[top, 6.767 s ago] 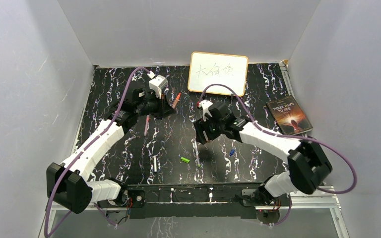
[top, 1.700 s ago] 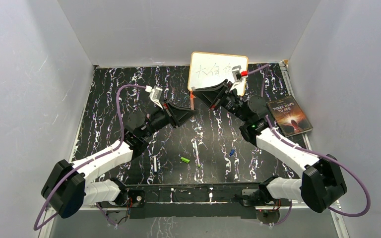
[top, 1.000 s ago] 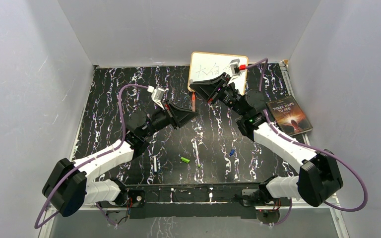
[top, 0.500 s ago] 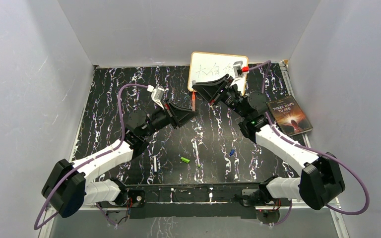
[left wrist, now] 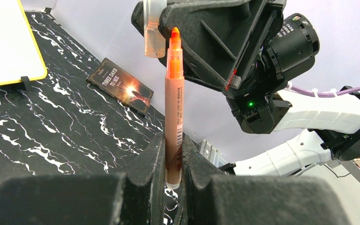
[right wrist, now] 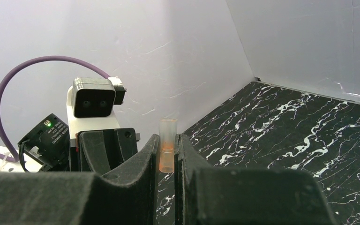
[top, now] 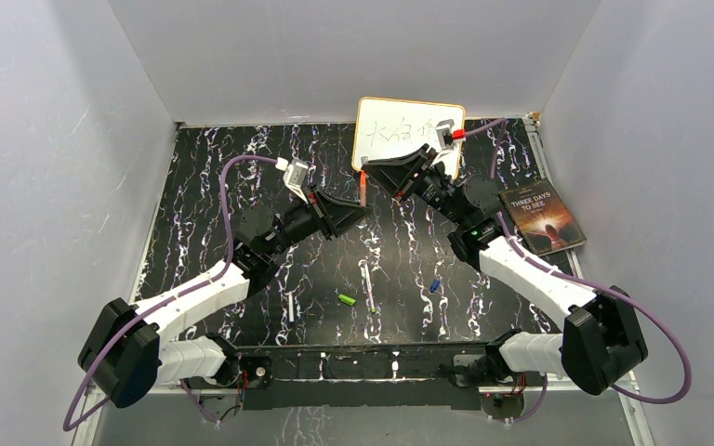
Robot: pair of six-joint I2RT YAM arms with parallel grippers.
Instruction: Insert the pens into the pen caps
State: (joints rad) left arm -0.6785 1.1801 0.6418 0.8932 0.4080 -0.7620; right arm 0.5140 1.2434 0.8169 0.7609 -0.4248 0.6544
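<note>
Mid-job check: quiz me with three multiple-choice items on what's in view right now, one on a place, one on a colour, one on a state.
1. The book lies:
A. at the right side of the table
B. at its left side
C. between the arm bases

2. The pen in the left gripper is:
A. blue
B. orange
C. green

3. The right gripper is:
A. open and empty
B. shut on a second pen
C. shut on a cap

Answers:
1 A: the top view shows it by the right edge.
2 B: the left wrist view shows an orange barrel and tip.
3 C: the right wrist view shows the jaws pinching a short translucent orange tube.
</note>
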